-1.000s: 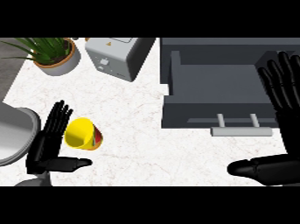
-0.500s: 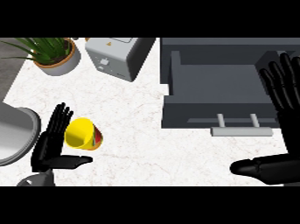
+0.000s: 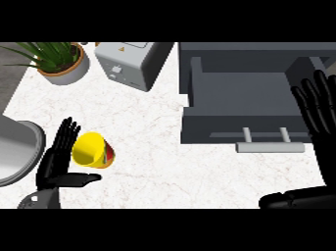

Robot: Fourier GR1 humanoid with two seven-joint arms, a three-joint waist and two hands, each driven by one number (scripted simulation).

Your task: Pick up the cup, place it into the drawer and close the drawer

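A: Item one, the cup [image 3: 92,156]?

B: Yellow, standing upright on the white marbled surface [image 3: 149,127], rim up, near the left hand [image 3: 58,159]. A red patch shows on its far side. That hand stands just beside the cup on its left, fingers straight and raised, thumb stretched out below the cup; it is open and holds nothing. Whether the palm touches the cup cannot be told.

A: Item two, the drawer [image 3: 246,103]?

B: Grey, pulled open, well to the right of the cup and farther from the robot. Its front panel carries a pale bar handle [image 3: 269,145] that juts toward the near edge. The cavity shows bare.

A: Open room between cup and drawer?

B: A broad strip of bare surface runs from the cup to the drawer front, with nothing standing in it.

A: The right hand [image 3: 328,117]?

B: Open, fingers straight and spread, resting over the drawer's right side; its thumb lies low, near the view's lower edge.

A: Surroundings?

B: Left of the cup, a grey round vessel [image 3: 4,147] is cut off by the view's left edge. Beyond the cup, a potted plant [image 3: 55,61] stands at the surface's far left corner, and a pale grey toaster [image 3: 131,61] sits between the plant and the drawer.
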